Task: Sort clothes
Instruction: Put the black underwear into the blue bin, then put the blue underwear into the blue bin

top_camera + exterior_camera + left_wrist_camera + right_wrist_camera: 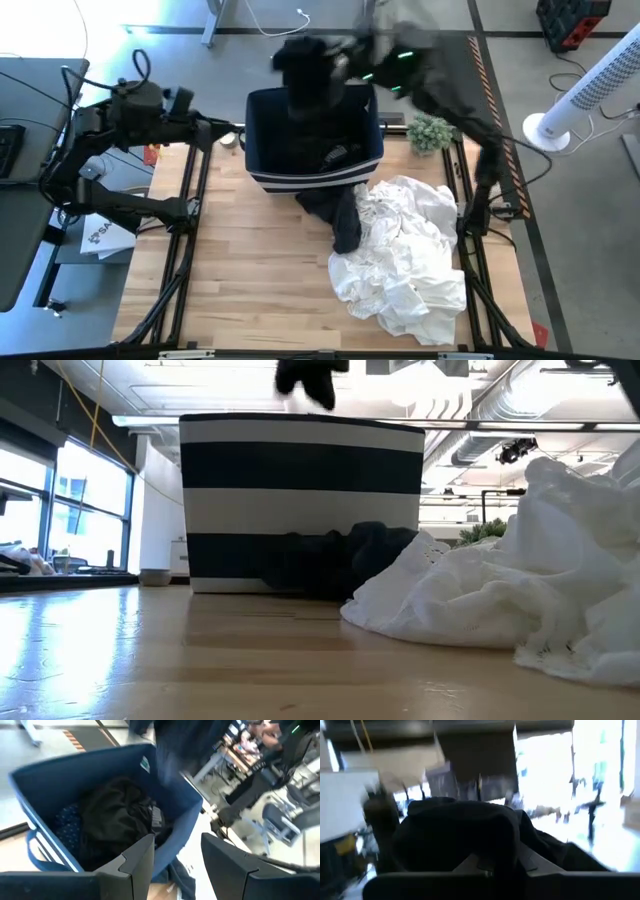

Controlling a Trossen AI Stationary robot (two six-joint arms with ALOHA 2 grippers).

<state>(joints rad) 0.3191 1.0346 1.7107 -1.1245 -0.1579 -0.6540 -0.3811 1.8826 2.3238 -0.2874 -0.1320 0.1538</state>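
Note:
A navy bin with white stripes (pixel 315 150) stands at the table's far middle. It holds black clothes (pixel 117 817) and a speckled navy piece (pixel 67 820). Above the bin hangs a black garment (pixel 305 65), with my right gripper (pixel 348 62) shut on it. A dark garment (pixel 338 215) lies against the bin's near wall, partly under a heap of white clothes (pixel 405 250) on the table's right half. My left gripper (pixel 222 132) stands open left of the bin, with nothing between its fingers (pixel 135 865). My right gripper holds the black garment by a bunched part (pixel 465 830) that lies over and around its fingers, so the place of contact is hidden. The fingers reach in roughly level from the table's right. The garment hangs lifted clear above the bin's opening (pixel 310 380).
A small green plant (pixel 430 130) stands right of the bin at the far edge. A white fan (pixel 585 90) stands on the floor beyond the table's right side. Bare wood (pixel 260 270) lies on the table's near left.

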